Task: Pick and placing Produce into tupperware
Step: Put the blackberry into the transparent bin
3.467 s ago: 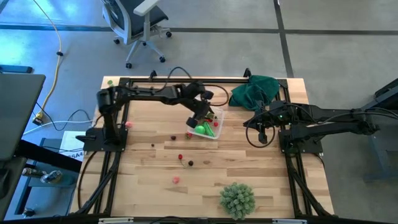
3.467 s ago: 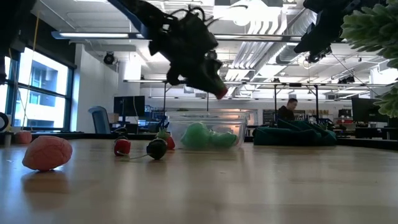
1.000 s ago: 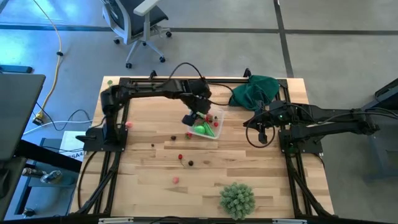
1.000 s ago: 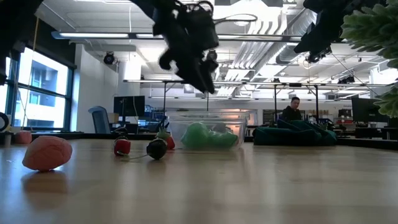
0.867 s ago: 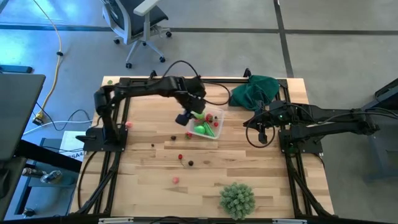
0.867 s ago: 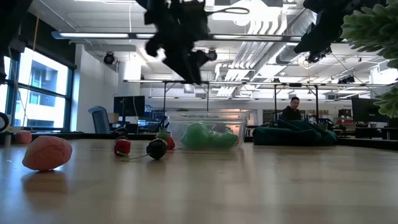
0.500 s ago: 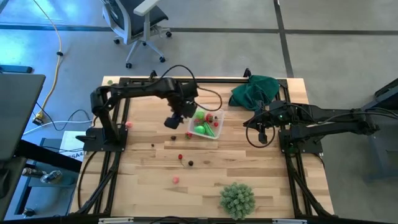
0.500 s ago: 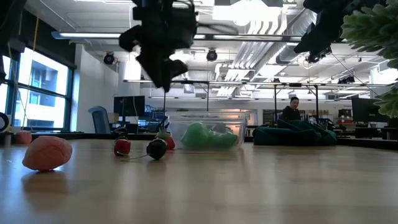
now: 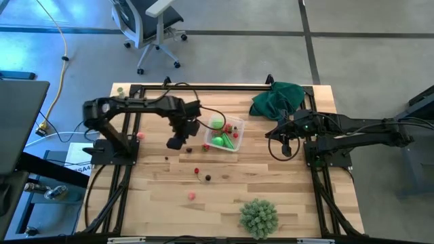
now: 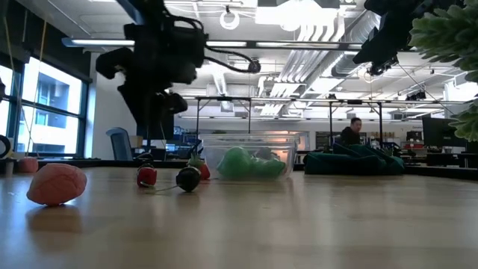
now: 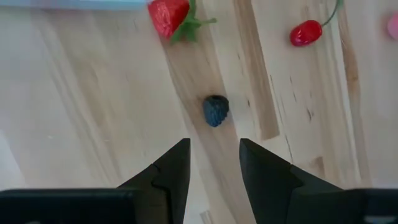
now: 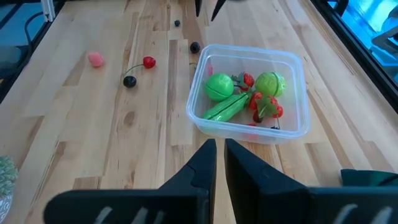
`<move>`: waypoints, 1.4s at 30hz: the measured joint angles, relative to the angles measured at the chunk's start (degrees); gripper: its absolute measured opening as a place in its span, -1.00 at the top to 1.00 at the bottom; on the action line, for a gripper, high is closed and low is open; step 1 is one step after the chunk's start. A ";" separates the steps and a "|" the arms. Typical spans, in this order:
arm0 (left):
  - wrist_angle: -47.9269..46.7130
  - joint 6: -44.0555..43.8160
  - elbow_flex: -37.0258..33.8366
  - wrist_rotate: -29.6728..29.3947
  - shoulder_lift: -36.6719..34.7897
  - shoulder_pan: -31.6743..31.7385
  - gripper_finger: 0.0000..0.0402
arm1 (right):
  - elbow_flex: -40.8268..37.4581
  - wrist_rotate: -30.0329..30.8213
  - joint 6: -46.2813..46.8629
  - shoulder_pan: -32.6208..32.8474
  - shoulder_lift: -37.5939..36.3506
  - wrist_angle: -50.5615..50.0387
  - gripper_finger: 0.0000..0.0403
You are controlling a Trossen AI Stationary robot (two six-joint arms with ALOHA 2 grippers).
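Two dark arms, both matte black from base to tip, each built of slim tubular links joined by chunkier rounded joints. The left arm [image 9: 139,105] carries a thin black cable that arcs loose above its forearm and loops round toward the wrist. The right arm [image 9: 352,129] has its own black cable hanging in a round loop under the wrist, with small green lights glowing on the housing there. The left gripper [image 11: 212,163] ends in two flat black fingers with angular, pointed tips and faceted edges. The right gripper [image 12: 220,163] has the same black, wedge-shaped fingers on a broad dark crossbar.
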 joint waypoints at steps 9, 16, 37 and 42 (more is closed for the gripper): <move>24.91 -1.33 -20.87 0.30 -16.17 0.00 0.37 | 0.02 0.00 -0.02 0.02 0.00 -0.02 0.88; 42.38 -1.89 -32.82 6.49 -19.80 0.00 0.37 | 0.00 0.02 0.00 0.02 0.00 -0.02 0.88; 47.60 -2.73 -35.04 3.98 -18.35 0.00 0.14 | 0.02 0.01 -0.01 0.02 0.01 -0.02 0.88; 47.81 -3.84 -35.02 5.92 -16.15 -0.02 -0.09 | 0.00 0.00 0.00 0.02 0.02 -0.02 0.88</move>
